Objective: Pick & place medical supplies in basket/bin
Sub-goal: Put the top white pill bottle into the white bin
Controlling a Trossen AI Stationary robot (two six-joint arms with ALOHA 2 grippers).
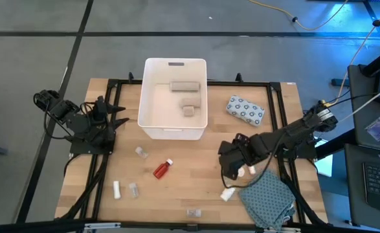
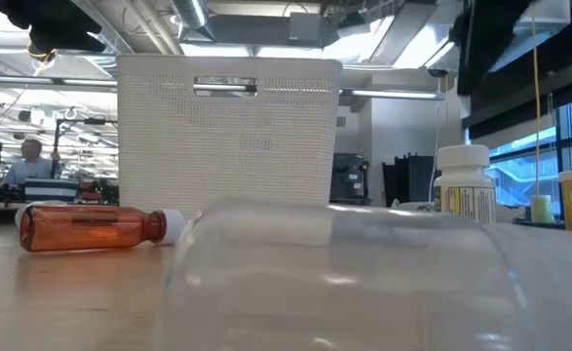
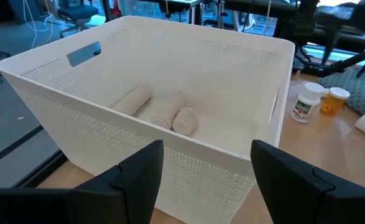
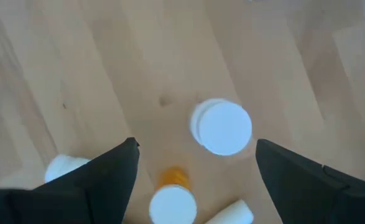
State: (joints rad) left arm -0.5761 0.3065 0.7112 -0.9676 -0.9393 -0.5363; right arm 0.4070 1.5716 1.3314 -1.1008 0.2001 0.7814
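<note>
We find the right tool spread above a white-capped bottle standing on the table; we advise centring before closing. Left tool, spread, waits beside the bin.

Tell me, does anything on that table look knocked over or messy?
A little. The red bottle lies on its side on the table, and a patterned cloth sits crumpled at the table's corner. Nothing looks spilled or broken.

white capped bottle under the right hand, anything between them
Nothing visible. The open right hand hangs over the upright white-capped plastic bottle, with the white cap in view between its fingers. A small orange bottle stands close beside it.
</note>
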